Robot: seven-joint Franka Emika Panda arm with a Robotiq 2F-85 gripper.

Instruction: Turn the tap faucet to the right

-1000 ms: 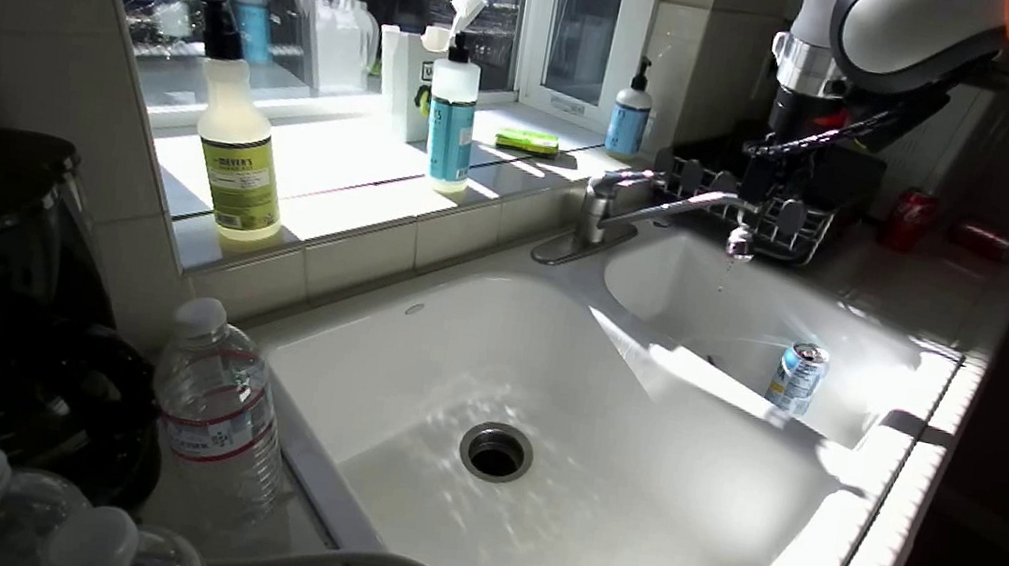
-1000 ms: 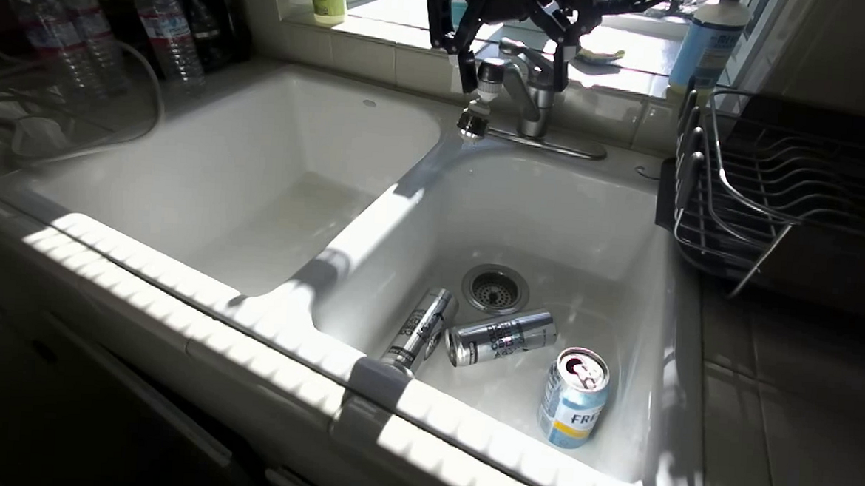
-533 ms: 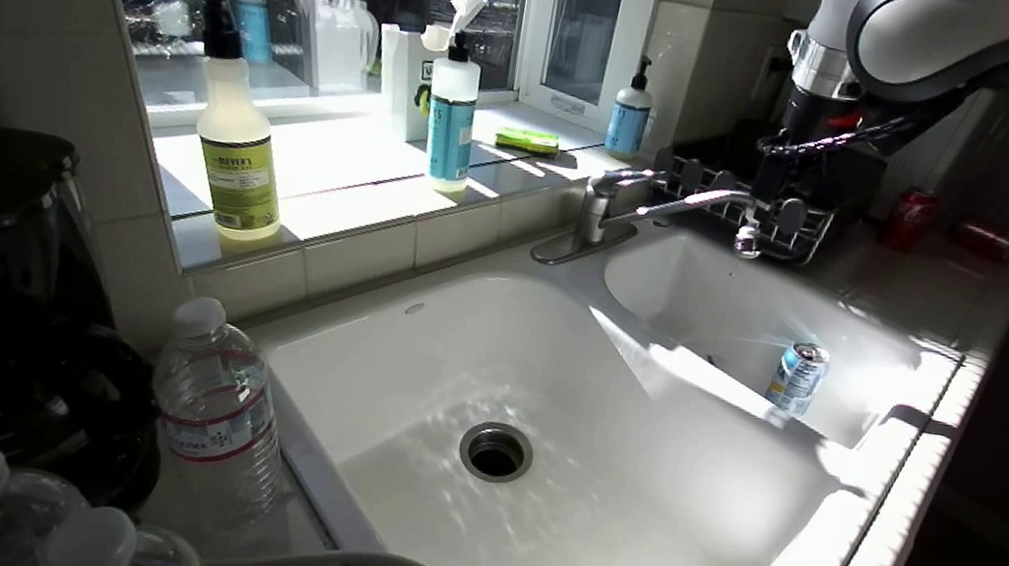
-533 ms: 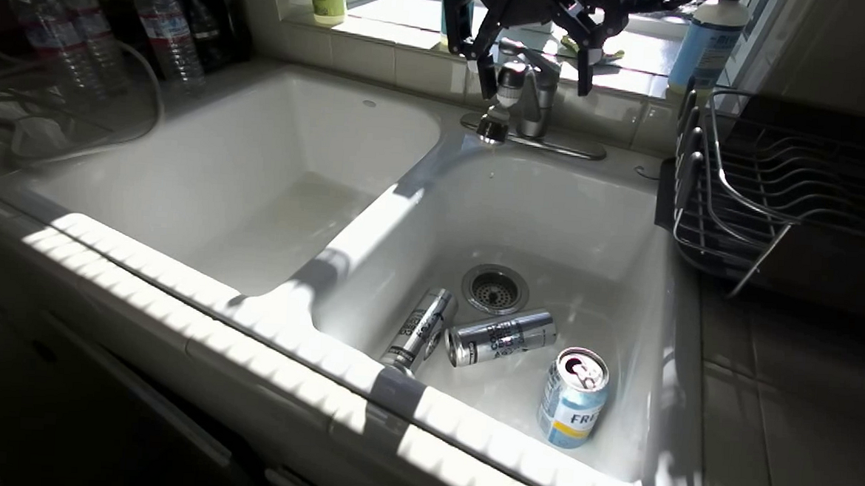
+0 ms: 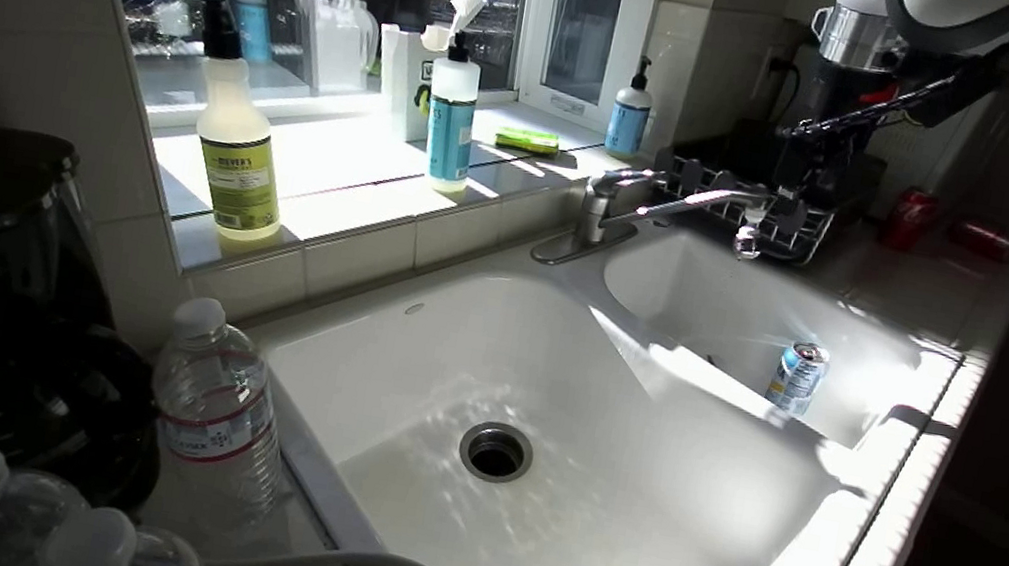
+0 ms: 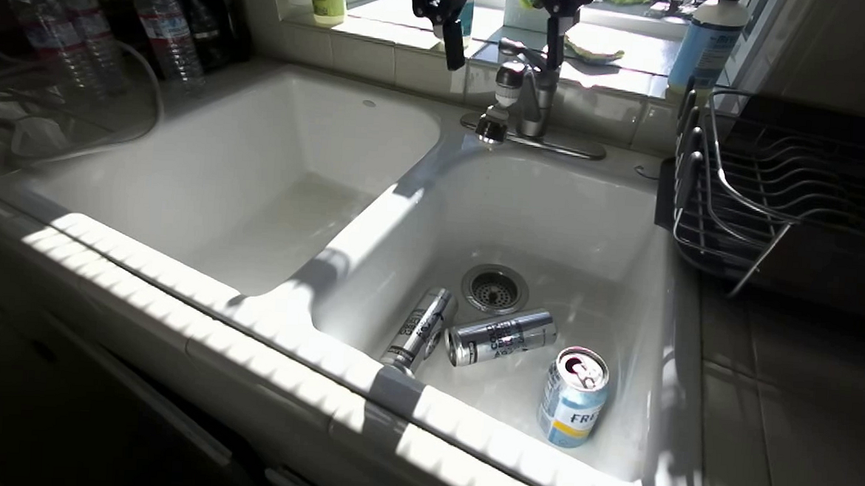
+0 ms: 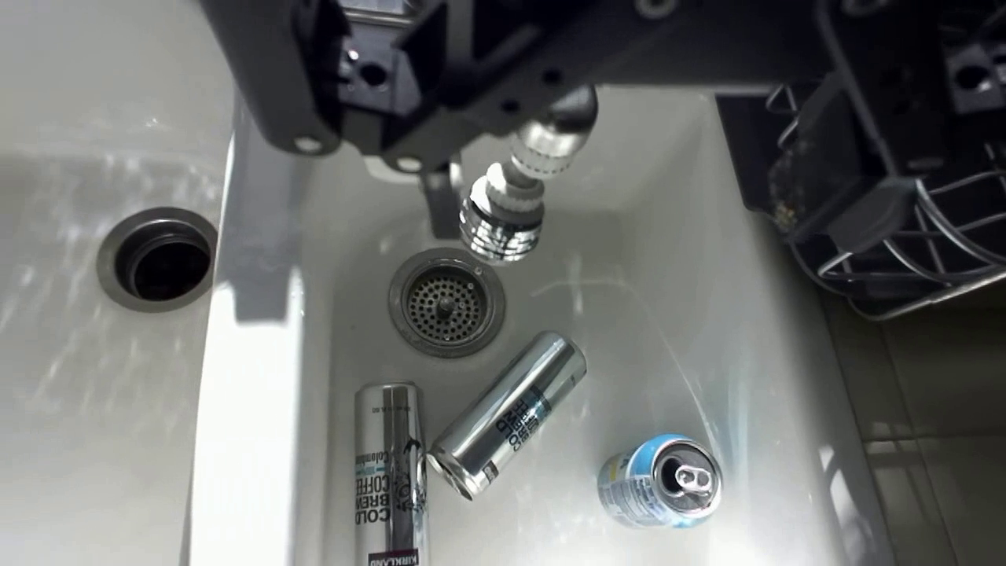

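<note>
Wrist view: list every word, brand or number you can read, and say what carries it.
"COLD BREW COFFEE", left silver can
"Colombian", left silver can
"KIRKLAND", left silver can
"COLD BREW COFFEE", right silver can
Blue can: too blurred to read.
Other print: too small.

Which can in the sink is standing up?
The light-blue can, with its open top facing up; the two silver cans are lying on their sides.

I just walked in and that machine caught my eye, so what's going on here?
A robot arm is at a kitchen sink, with the job of turning the chrome tap to the right. Its gripper is open near the spout tip, holding nothing; whether it touches the tap I can't tell. That tip hangs over the basin with three cans in it.
</note>
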